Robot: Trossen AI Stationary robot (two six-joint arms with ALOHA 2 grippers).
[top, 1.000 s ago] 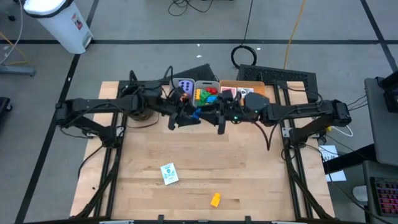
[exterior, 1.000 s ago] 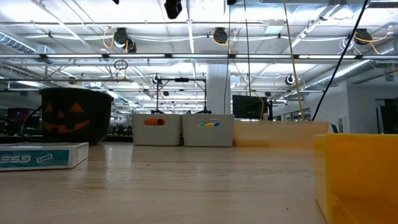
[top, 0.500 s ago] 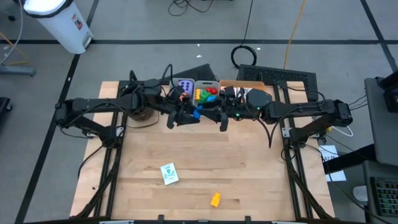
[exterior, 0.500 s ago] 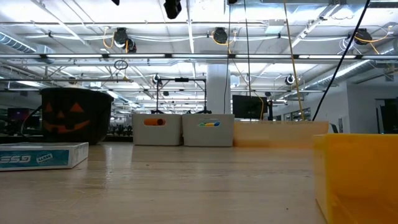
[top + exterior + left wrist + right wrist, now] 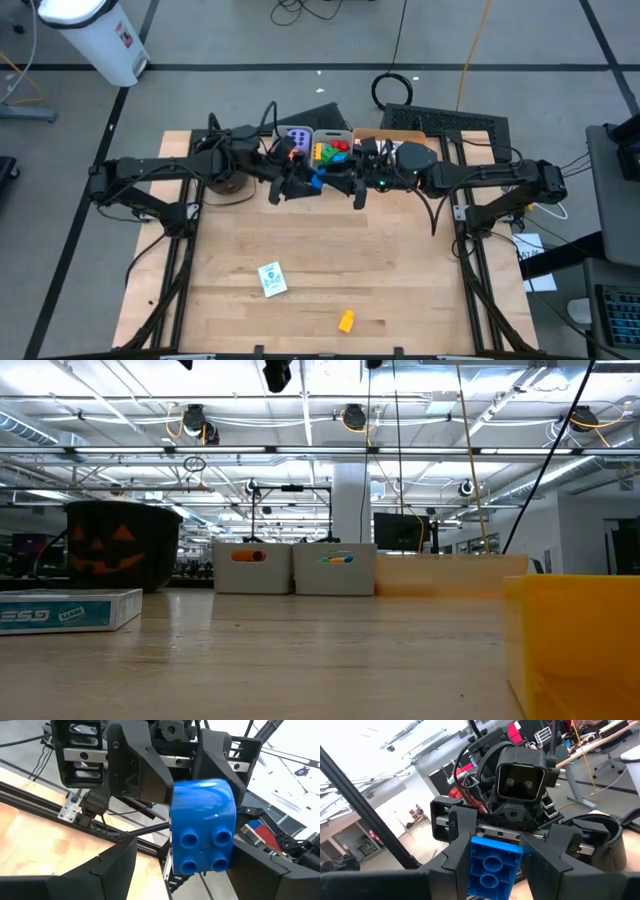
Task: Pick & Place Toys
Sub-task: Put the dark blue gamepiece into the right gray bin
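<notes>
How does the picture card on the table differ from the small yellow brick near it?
The card is white with blue-green print; the brick is plain orange-yellow. The card is flat and thin; the brick is a chunky block. The card covers more table than the brick. Both lie loose on bare wood, not touching.

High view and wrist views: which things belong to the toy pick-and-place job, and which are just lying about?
Job: blue brick in the right gripper; picture card; yellow brick; purple die; binned bricks.
Lying about: pumpkin bucket; keyboard; cable coil; white bin.
</notes>
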